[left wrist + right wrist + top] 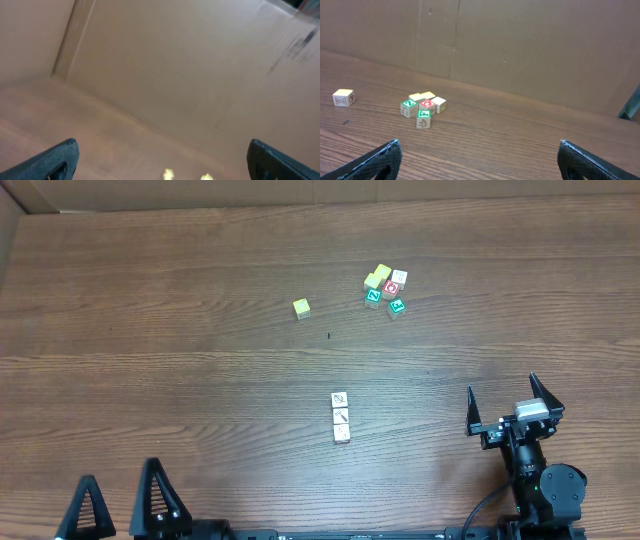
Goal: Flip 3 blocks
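Observation:
Three pale cream blocks with thin dark marks lie in a short column at the table's middle front: far block [339, 400], middle block [341, 417], near block [342, 434]. They touch or nearly touch. My right gripper [502, 390] stands open well to their right, with nothing between its fingers. My left gripper [120, 474] is open at the front left edge, far from the blocks. The blocks do not show in either wrist view. The left wrist view is blurred, and the left gripper [162, 144] there is spread wide. The right gripper [479, 145] is empty over bare wood.
A lone yellow cube [301, 308] [343, 98] sits at the back centre. A cluster of yellow, red and green letter cubes [385, 288] [422, 107] lies to its right. A cardboard wall [520, 45] borders the far side of the wooden table [150, 360].

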Controlling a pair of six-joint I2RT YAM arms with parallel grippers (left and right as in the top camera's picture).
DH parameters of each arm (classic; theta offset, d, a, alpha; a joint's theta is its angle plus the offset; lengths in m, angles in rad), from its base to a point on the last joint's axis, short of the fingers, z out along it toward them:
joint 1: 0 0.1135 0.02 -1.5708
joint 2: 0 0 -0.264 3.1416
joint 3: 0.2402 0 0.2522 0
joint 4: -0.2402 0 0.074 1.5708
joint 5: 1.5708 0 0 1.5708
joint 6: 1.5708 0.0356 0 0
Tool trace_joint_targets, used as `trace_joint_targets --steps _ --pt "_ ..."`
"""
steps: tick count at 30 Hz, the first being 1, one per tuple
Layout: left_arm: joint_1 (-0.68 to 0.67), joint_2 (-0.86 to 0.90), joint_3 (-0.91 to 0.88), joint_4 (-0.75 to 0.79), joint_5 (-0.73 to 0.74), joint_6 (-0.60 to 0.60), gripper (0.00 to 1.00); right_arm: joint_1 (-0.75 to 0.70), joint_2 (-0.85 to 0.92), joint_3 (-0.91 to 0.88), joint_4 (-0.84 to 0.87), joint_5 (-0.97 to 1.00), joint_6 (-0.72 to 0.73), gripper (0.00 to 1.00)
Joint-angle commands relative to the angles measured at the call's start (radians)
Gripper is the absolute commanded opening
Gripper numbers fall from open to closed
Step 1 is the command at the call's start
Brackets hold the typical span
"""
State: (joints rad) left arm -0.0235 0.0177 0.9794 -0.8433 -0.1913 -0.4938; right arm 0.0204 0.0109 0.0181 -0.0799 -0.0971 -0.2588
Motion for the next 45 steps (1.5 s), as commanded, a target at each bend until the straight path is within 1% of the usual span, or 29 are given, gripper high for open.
trace_joint_targets --steps 1,4,5,6,12,15,18,25,31,37,38,40,41,43,45 --pt "0.013 -0.013 -0.060 0.134 0.011 0.024 1.00 -0.005 -0.008 -0.010 0.003 0.006 0.000 1.00" --pt "0.013 -0.013 -0.131 0.343 0.050 0.045 1.00 -0.005 -0.008 -0.010 0.003 0.006 0.000 1.00" --pt "0.013 -0.013 -0.165 0.436 0.074 0.062 1.00 -0.005 -0.008 -0.010 0.003 0.006 0.000 1.00" --pt "0.013 -0.013 -0.212 0.562 0.113 0.086 1.00 -0.005 -0.008 -0.010 0.003 0.006 0.000 1.00" --pt "0.013 -0.014 -0.430 1.075 0.244 0.208 1.00 -0.005 -0.008 -0.010 0.003 0.006 0.000 1.00" --pt "0.013 -0.014 -0.549 1.254 0.262 0.237 1.00 -0.005 -0.008 -0.010 0.003 0.006 0.000 1.00" --pt "0.013 -0.014 -0.657 1.335 0.262 0.237 1.00 -0.005 -0.008 -0.010 0.003 0.006 0.000 1.00" --pt "0.013 -0.014 -0.860 1.342 0.258 0.236 1.00 -0.005 -0.008 -0.010 0.003 0.006 0.000 1.00" --pt "0.013 -0.014 -0.974 1.309 0.198 0.236 1.00 -0.005 -0.008 -0.010 0.003 0.006 0.000 1.00" --pt "0.014 -0.014 -0.975 1.011 0.124 0.236 1.00 -0.005 -0.008 -0.010 0.003 0.006 0.000 1.00" --pt "0.014 -0.014 -0.975 0.908 0.109 0.236 1.00 -0.005 -0.008 -0.010 0.003 0.006 0.000 1.00" --pt "0.014 -0.014 -0.975 0.797 0.102 0.237 1.00 -0.005 -0.008 -0.010 0.003 0.006 0.000 1.00" --pt "0.014 -0.014 -0.975 0.768 0.104 0.256 1.00 -0.005 -0.008 -0.010 0.003 0.006 0.000 1.00" --pt "0.014 -0.014 -0.975 0.772 0.133 0.331 1.00 -0.005 -0.008 -0.010 0.003 0.006 0.000 1.00" --pt "0.014 -0.014 -0.975 0.769 0.136 0.358 1.00 -0.005 -0.008 -0.010 0.003 0.006 0.000 1.00"
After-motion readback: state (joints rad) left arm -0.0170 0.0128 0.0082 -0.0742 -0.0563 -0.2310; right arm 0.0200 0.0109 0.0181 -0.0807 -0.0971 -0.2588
